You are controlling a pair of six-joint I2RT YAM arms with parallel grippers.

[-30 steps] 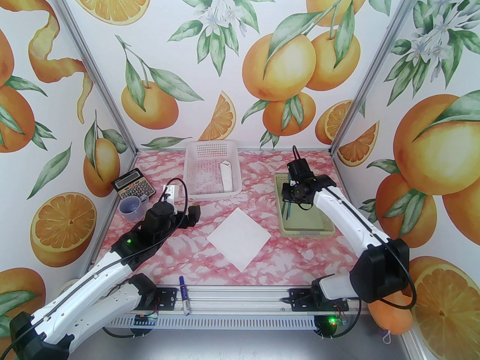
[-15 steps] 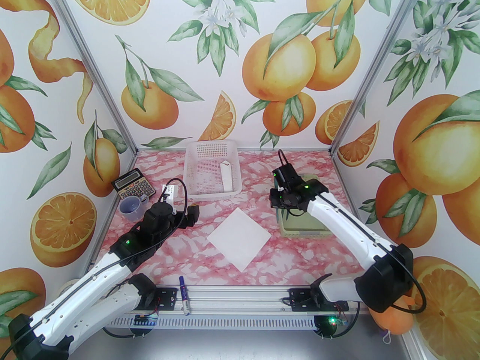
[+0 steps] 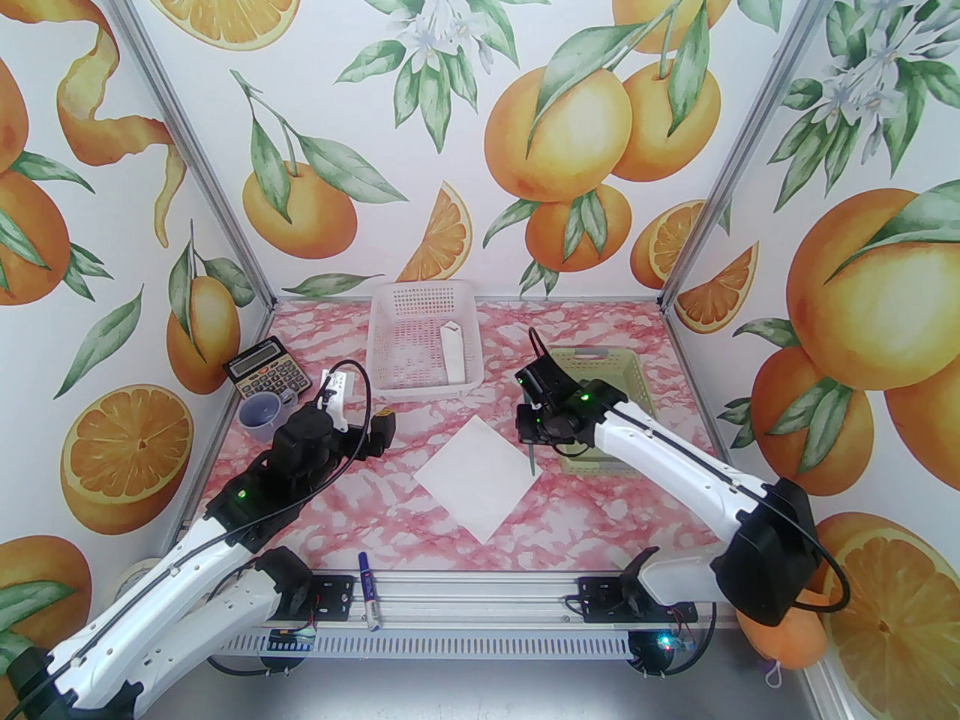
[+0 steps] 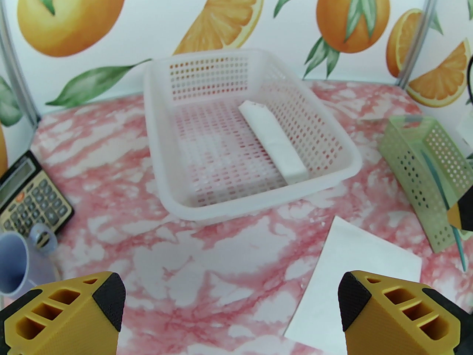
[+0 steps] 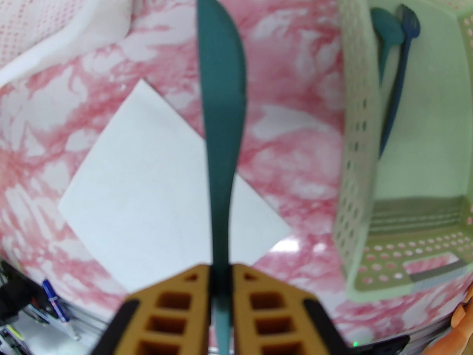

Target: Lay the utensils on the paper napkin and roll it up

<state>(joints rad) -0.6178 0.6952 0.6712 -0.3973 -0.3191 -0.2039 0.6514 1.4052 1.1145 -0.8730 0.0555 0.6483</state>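
Pink-marbled tabletop (image 3: 360,507) carries the paper napkin (image 3: 480,477), a white diamond at centre frame. Above its right-hand edge the right pincer (image 5: 221,272) is clamped on the handle of a teal knife (image 5: 221,87). In the wrist view the knife's long axis runs straight up, blade tip toward the top edge, and the handle runs on below the pads to the bottom edge. At upper right the spoon (image 5: 386,31) and fork (image 5: 406,22) lie lengthwise in the green tray (image 5: 351,161), the tines blurred. At lower frame the left pincer (image 4: 231,301) gapes wide, holding nothing.
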